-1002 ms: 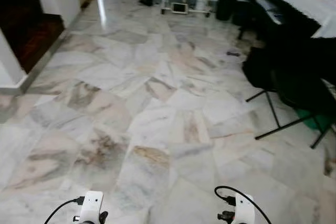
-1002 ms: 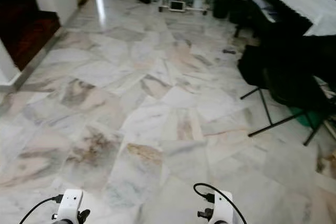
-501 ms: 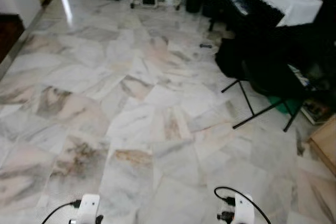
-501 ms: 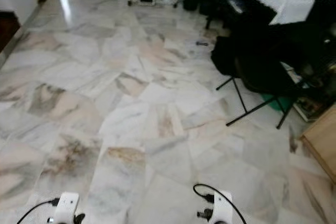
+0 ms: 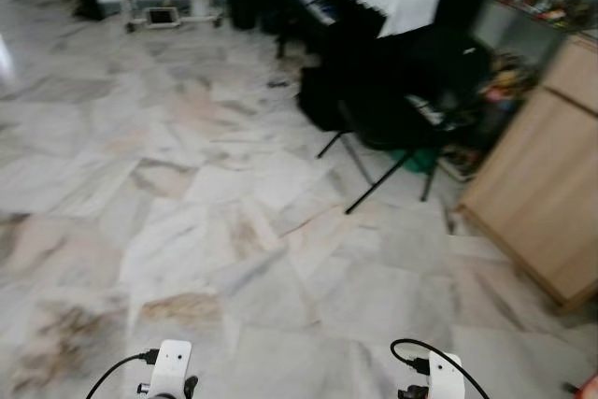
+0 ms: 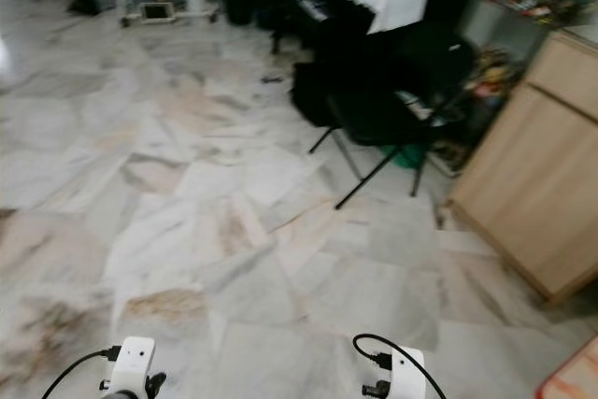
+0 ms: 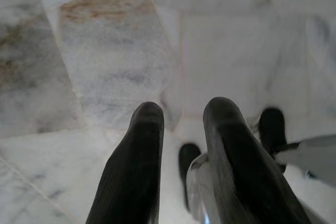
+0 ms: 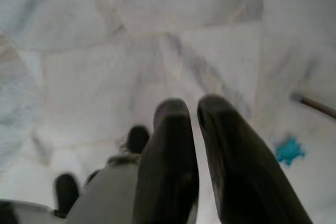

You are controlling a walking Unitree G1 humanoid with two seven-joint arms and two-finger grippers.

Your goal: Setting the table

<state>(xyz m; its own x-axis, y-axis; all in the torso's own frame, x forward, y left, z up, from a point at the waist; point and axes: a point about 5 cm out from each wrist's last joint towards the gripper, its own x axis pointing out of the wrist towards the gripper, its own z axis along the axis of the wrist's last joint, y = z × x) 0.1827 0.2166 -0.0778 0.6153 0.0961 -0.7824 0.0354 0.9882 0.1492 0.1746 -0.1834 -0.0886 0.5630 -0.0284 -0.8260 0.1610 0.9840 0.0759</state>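
A marble floor (image 5: 234, 231) lay ahead with no table setting begun, the left gripper (image 7: 181, 129) slightly parted and the right gripper (image 8: 191, 121) nearly closed, both empty.

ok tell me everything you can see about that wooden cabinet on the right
The wooden cabinet is light, pale-brown wood with a plain flat side panel and a seam near its top. It stands upright on the marble floor, at the robot's right, just to the right of the black folding chair. Its right-hand end is cut off by the frame.
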